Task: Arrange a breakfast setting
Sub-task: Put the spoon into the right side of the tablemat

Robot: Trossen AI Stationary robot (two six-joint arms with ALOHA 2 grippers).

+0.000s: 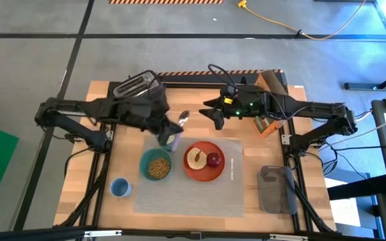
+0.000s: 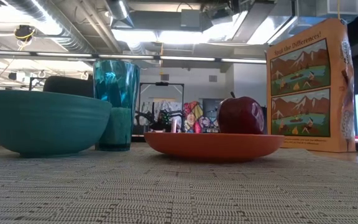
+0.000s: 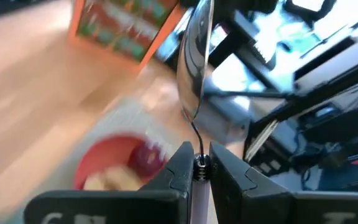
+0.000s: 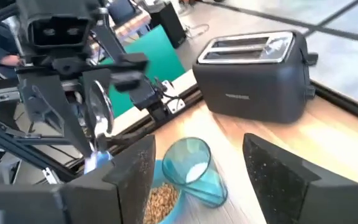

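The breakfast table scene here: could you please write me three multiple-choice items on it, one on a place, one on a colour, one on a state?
1. Where is the red apple?
A. in the teal bowl
B. on the orange-red plate
C. on the toaster

2. What colour is the small cup standing off the placemat's corner?
A. blue
B. yellow
C. black

3. What is the left gripper doing?
A. hanging open
B. clamping the cereal box
C. clamped on a spoon

Answers:
1 B, the apple sits beside the bagel half on the plate.
2 A, the high view shows it blue.
3 C, the left wrist view shows the fingers pinching the spoon's handle, bowl end up.
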